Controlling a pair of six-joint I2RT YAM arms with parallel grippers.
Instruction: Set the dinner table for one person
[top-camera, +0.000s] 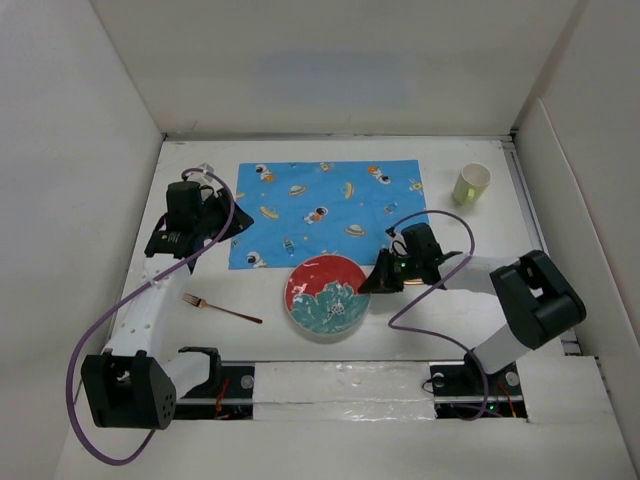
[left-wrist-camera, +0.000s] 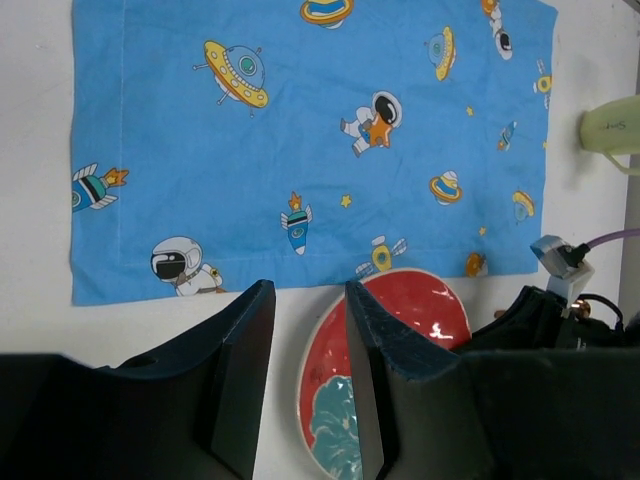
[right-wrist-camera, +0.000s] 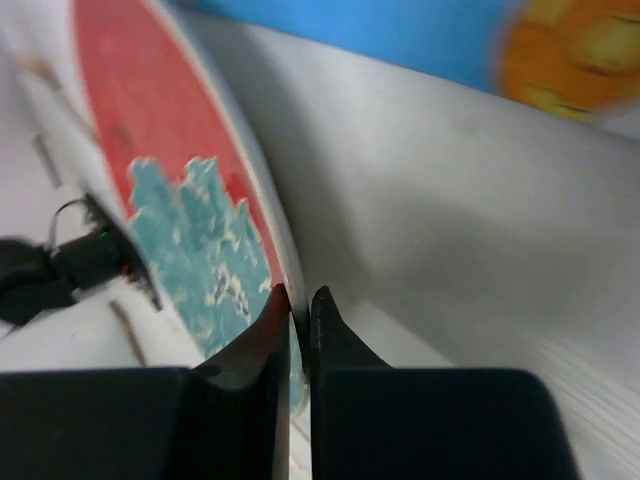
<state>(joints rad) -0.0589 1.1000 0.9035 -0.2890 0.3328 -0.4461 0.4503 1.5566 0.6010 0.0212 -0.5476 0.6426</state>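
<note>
The dinner table (top-camera: 500, 225) is a plain white tabletop with white wall panels round it. A plate (top-camera: 325, 295), red with a teal pattern, lies on it just in front of a blue space-print mat (top-camera: 325, 210). My right gripper (top-camera: 370, 286) is at the plate's right rim; in the right wrist view it (right-wrist-camera: 298, 296) is shut on the rim of the plate (right-wrist-camera: 170, 190). My left gripper (top-camera: 238, 226) hovers at the mat's left edge. It (left-wrist-camera: 305, 292) is open with nothing between its fingers, high above the left part of the mat (left-wrist-camera: 300, 130).
A fork (top-camera: 222, 309) lies on the table left of the plate. A pale green cup (top-camera: 471, 183) stands at the back right beyond the mat, and it shows as the cup (left-wrist-camera: 612, 130) at the right edge of the left wrist view.
</note>
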